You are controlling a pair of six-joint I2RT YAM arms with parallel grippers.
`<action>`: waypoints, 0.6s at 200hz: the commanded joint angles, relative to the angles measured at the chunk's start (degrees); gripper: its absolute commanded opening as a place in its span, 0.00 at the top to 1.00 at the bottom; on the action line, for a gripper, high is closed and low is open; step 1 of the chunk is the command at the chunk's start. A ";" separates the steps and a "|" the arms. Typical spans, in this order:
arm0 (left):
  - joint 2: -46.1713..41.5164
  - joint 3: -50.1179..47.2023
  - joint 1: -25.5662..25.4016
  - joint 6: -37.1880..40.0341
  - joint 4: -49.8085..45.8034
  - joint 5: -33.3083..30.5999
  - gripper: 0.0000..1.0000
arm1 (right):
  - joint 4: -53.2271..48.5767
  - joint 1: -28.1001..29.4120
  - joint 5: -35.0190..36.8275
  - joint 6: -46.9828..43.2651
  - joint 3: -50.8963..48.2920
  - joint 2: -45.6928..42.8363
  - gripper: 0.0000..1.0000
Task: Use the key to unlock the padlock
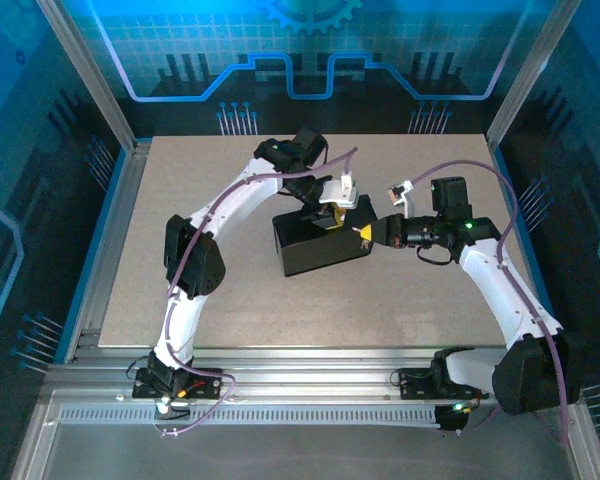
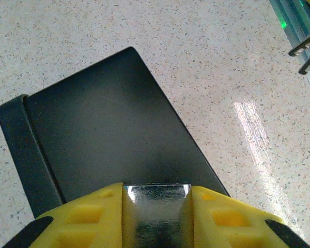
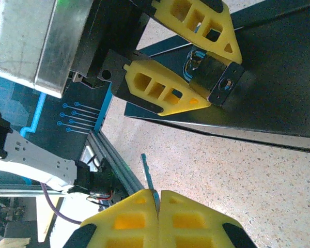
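While the left gripper [image 1: 335, 208] reaches in over the black box [image 2: 108, 134] in the middle of the table [image 2: 222, 62], its yellow fingers [image 3: 160, 88] are clenched on two sides of the padlock [image 2: 156, 206], a small silvery block held over the right end of the box. I take it the lock is pinned like that so it can't twist or slide when the key pushes in. The right gripper [image 3: 157, 201] comes from the other side, pressed tight together with the key [image 3: 149, 178] nipped in it. The thin blade sticks out ahead, near the lock but apart from it, with bare table between. To my eye the blade isn't lined up with the lock yet.

The right wrist camera is the useful one. It looks at the keyhole [image 3: 228, 85] on the end face of the lock, with the shackle [image 3: 195, 58] curling behind. The left wrist camera looks down on the lock's shiny top and the box beyond, which tells how squarely it's gripped. From overhead I see both arms meeting at the box, but lock and key are too small to read there. Whether the lock rests on the box or hangs just above it, I can't tell.
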 commanded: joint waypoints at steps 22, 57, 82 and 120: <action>-2.94 -2.16 1.44 -0.83 1.26 4.23 0.86 | 1.93 -0.61 -1.54 2.51 0.60 1.37 1.00; -8.06 -9.69 3.29 -2.59 9.20 9.50 0.90 | 0.96 -0.48 -0.82 4.00 3.02 4.38 1.00; -11.19 -14.85 5.02 -3.97 14.27 14.18 0.90 | -0.91 -0.37 -0.28 3.05 5.69 6.41 1.00; -13.69 -19.58 5.95 -4.56 18.59 17.84 0.90 | -4.18 0.69 -0.53 1.67 10.13 10.72 1.00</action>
